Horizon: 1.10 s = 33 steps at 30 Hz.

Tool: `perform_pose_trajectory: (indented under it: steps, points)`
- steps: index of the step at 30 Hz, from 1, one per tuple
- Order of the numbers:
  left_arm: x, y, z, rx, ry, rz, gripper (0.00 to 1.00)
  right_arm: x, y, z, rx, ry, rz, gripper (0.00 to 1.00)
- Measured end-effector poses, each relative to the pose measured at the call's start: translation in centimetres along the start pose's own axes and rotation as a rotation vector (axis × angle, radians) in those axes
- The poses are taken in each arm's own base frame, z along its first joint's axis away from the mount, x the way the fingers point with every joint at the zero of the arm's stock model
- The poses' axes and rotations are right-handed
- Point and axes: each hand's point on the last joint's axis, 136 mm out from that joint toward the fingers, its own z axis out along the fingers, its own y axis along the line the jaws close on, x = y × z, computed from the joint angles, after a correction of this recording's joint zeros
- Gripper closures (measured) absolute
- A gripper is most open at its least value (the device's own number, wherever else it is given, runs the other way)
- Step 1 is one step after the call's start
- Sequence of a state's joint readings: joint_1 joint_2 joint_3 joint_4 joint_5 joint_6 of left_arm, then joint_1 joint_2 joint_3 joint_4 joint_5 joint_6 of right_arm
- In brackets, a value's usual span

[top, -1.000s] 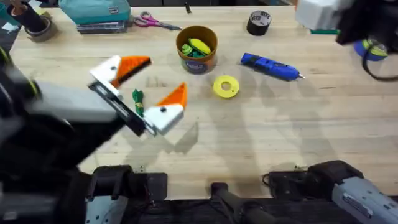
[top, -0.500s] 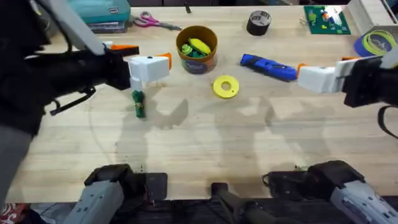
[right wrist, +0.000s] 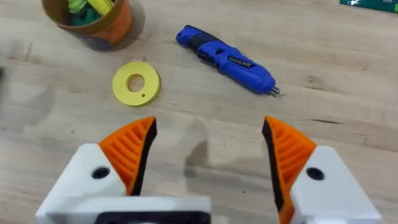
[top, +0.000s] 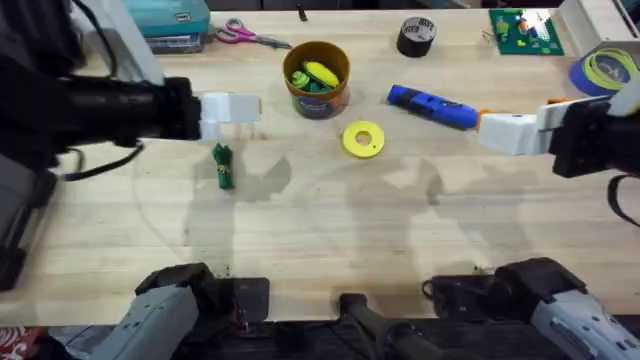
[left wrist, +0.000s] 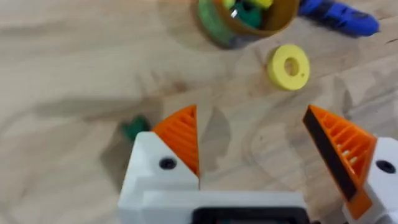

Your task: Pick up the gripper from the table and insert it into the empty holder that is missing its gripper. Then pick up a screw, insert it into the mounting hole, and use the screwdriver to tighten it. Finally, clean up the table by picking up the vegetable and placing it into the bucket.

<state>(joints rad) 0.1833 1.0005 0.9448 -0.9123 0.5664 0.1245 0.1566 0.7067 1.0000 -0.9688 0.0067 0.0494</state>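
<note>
A small green vegetable (top: 222, 165) lies on the table (top: 330, 230), just in front of my left gripper (top: 250, 108), which hovers open and empty above the wood. In the left wrist view the vegetable (left wrist: 134, 129) sits beside one orange pad of that gripper (left wrist: 258, 146). The brown-orange bucket (top: 317, 78) holds yellow and green pieces. The blue screwdriver (top: 432, 107) lies to its right, close to my open, empty right gripper (top: 490, 128). The right wrist view shows the screwdriver (right wrist: 227, 59) ahead of that gripper (right wrist: 208, 152). The loose gripper, the holder and the screw are out of view.
A yellow disc (top: 363, 139) lies between bucket and screwdriver. Along the far edge stand a black tape roll (top: 416, 36), scissors (top: 250, 37), a teal box (top: 155, 15), a green circuit board (top: 522, 28) and a blue-yellow tape roll (top: 605, 70).
My left arm has swung up and back to the left, away from the green vegetable, which stays on the table. My right arm has come in from the far edge toward the screwdriver.
</note>
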Motion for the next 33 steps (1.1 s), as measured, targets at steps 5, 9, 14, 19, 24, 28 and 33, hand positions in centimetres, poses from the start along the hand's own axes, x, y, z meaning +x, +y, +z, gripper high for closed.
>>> perform_pose_trajectory:
  steps: [5, 9, 14, 19, 24, 28, 33]
  points:
    - [0.4, 1.4, -4.1, -0.217, 0.081, -0.117, 0.015, 0.0, 0.0, 0.0, 0.000, 0.000, 0.000, 0.006]
    - [2.6, 2.7, -6.0, -0.357, 0.163, -0.232, 0.015, -0.1, 0.0, 0.0, 0.000, -0.003, 0.000, 0.006]
    - [4.5, 4.1, -6.0, -0.445, 0.232, -0.341, 0.015, -0.1, 0.0, 0.0, 0.000, -0.005, 0.000, 0.005]
    - [6.3, 6.1, -3.2, -0.473, 0.291, -0.400, 0.015, -0.1, 0.0, 0.0, 0.000, -0.006, 0.000, 0.005]
    - [8.9, 8.0, 0.0, -0.487, 0.378, -0.449, 0.015, -0.1, 0.0, 0.0, 0.000, -0.006, 0.000, 0.005]
    - [10.0, 9.2, 1.9, -0.494, 0.445, -0.482, 0.015, -0.1, 0.0, 0.0, 0.000, -0.006, 0.000, 0.005]
    - [9.8, 10.6, 4.3, -0.490, 0.465, -0.494, 0.015, -0.2, 0.0, 0.0, 0.000, -0.006, 0.000, 0.005]
